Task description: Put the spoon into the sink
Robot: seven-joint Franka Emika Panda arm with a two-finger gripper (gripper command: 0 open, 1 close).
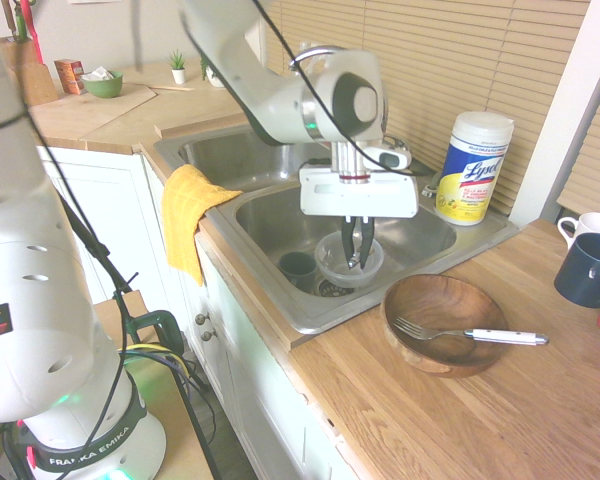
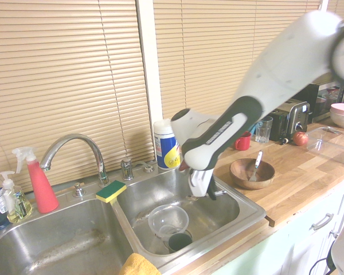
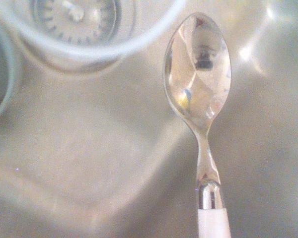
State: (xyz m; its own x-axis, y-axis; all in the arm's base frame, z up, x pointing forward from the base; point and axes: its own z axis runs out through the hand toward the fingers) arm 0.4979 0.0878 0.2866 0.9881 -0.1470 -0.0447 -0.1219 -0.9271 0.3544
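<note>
My fingers [image 1: 356, 243] are closed on the spoon [image 3: 197, 64] over the sink [image 1: 446, 262], mid-frame, so only letting go seems left.

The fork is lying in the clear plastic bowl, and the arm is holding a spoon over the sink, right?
Not quite: the fork lies across the brown wooden bowl, as the first exterior view shows. The rest is right.

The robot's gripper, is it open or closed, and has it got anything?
Gripper: closed on the spoon, holding it by its white handle over the sink.
</note>
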